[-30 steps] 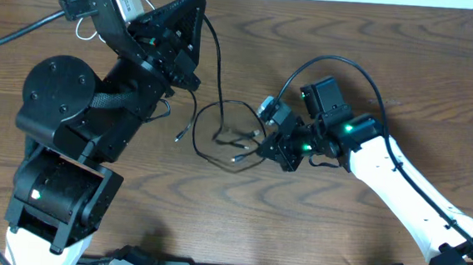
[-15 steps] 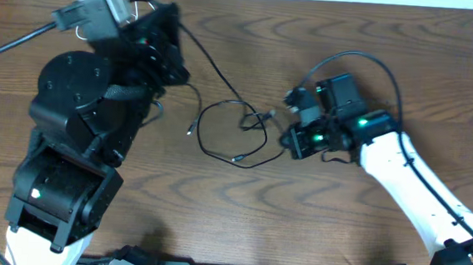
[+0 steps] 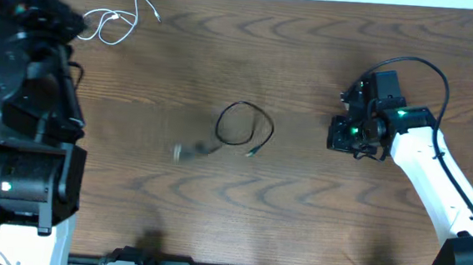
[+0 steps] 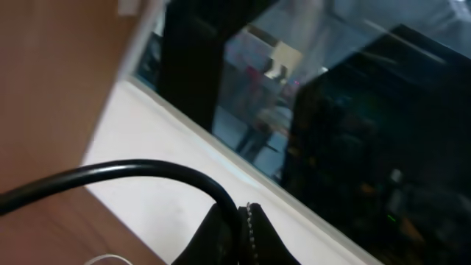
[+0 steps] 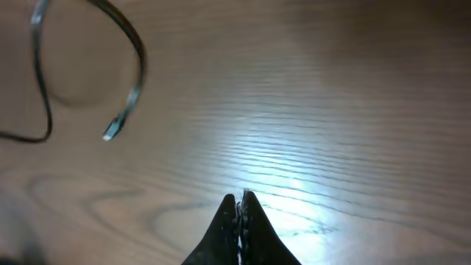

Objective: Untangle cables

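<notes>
Hovering, jaws both closed, the left holding a black cable: white cable (image 3: 113,25) is lying at far-left corner, looped black cable (image 3: 244,106) is awaiting spreading.

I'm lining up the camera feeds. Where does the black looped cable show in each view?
Overhead: the black looped cable lies near the table's centre, left of the right gripper.
Left wrist: not in it.
Right wrist: upper left, with its plug end hanging lowest.
Shared landmark: the wood-grain table, which all three views show.
</notes>
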`<act>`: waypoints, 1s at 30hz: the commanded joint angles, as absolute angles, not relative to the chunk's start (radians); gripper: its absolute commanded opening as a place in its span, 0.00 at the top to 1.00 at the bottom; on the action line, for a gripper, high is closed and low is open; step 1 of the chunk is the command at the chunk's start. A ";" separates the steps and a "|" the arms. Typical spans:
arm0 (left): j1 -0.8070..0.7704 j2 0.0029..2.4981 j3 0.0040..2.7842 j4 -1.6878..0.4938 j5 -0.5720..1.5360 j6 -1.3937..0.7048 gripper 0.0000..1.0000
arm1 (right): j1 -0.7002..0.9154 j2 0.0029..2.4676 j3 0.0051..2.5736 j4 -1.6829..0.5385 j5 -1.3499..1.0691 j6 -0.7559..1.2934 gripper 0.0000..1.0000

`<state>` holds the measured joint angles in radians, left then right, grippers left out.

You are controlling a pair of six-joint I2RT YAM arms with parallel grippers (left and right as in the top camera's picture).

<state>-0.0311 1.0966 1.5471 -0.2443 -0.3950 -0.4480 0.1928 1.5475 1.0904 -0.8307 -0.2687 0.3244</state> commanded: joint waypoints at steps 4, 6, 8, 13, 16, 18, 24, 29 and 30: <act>0.024 1.091 1.560 -0.253 -0.419 -0.431 0.93 | 0.179 1.551 1.031 -0.794 -0.176 0.436 0.99; 0.024 1.091 1.560 -0.269 -0.387 -0.431 0.93 | 0.182 1.551 1.013 -0.758 -0.233 0.406 0.99; 0.024 1.091 1.560 -0.285 -0.311 -0.431 0.92 | 0.184 1.551 0.999 -0.721 -0.310 0.372 0.99; 0.022 1.102 1.560 -0.286 0.051 -0.480 0.93 | 0.187 1.551 0.985 -0.642 -0.553 0.299 0.85; 0.022 1.108 1.560 -0.262 0.212 -0.579 0.93 | 0.205 1.551 0.985 -0.599 -0.690 0.252 0.54; 0.022 1.112 1.560 -0.225 0.311 -0.632 0.92 | 0.223 1.551 0.985 -0.579 -0.714 0.253 0.36; 0.020 1.113 1.560 -0.147 0.509 -0.780 0.93 | 0.302 1.551 0.985 -0.510 -0.714 0.253 0.10; 0.020 1.113 1.560 -0.116 0.612 -0.950 0.93 | 0.361 1.551 0.985 -0.429 -0.710 0.264 0.01; 0.018 1.112 1.560 -0.112 0.628 -0.976 0.92 | 0.366 1.551 0.985 -0.411 -0.710 0.294 0.01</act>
